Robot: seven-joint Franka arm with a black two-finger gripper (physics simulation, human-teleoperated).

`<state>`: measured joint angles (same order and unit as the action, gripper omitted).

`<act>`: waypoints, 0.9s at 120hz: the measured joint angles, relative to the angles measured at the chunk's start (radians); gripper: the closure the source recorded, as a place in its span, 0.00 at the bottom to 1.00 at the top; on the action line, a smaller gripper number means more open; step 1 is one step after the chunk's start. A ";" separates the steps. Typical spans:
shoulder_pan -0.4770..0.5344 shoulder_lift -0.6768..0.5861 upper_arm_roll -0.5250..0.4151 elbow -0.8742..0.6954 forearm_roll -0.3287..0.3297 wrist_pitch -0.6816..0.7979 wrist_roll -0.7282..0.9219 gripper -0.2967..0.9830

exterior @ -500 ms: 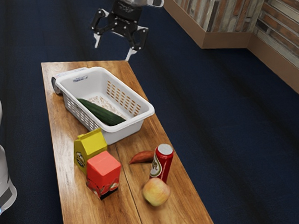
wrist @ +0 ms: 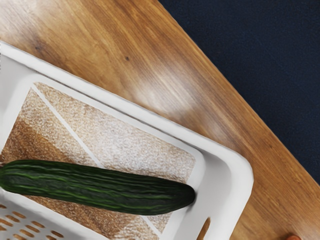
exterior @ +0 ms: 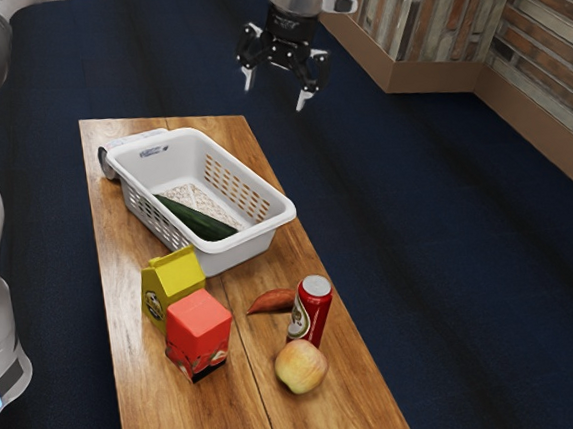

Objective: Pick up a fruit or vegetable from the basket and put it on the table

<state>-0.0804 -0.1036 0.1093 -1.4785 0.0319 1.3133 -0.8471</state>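
Looks like the reach/line-up step to me, nothing picked yet. The gripper is up in the air, fingers spread with nothing between them. The cucumber is lying on the floor of the basket, which sits at the tabletop's far end in the exterior view. Next move imo: center over the cucumber, turn the fingers across it, then drop in without clipping the rim.
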 joint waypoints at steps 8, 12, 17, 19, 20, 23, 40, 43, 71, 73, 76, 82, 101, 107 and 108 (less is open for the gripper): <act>0.004 -0.016 0.021 -0.076 0.045 0.050 0.126 0.23; 0.005 -0.061 0.028 -0.163 0.064 0.092 0.185 0.23; 0.012 -0.141 0.032 -0.295 0.081 0.154 0.256 0.23; 0.015 -0.171 0.033 -0.342 0.086 0.177 0.283 0.23; 0.016 -0.187 0.033 -0.366 0.089 0.189 0.296 0.23; 0.021 -0.241 0.031 -0.445 0.095 0.226 0.335 0.23; 0.124 -0.430 -0.035 -0.752 0.112 0.434 0.532 0.23; 0.138 -0.436 -0.044 -0.767 0.112 0.462 0.563 0.23; 0.209 -0.478 -0.060 -0.896 0.069 0.606 0.842 0.23; 0.213 -0.480 -0.060 -0.905 0.064 0.611 0.860 0.23; 0.216 -0.481 -0.060 -0.914 0.057 0.619 0.887 0.23; 0.227 -0.479 -0.060 -0.939 0.046 0.634 0.936 0.23; 0.241 -0.478 -0.060 -0.999 0.031 0.679 1.069 0.23; 0.242 -0.472 -0.060 -1.007 0.030 0.691 1.106 0.23; 0.242 -0.470 -0.060 -1.008 0.030 0.693 1.112 0.23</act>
<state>0.1620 -0.5737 0.0491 -2.4867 0.0620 2.0064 0.2649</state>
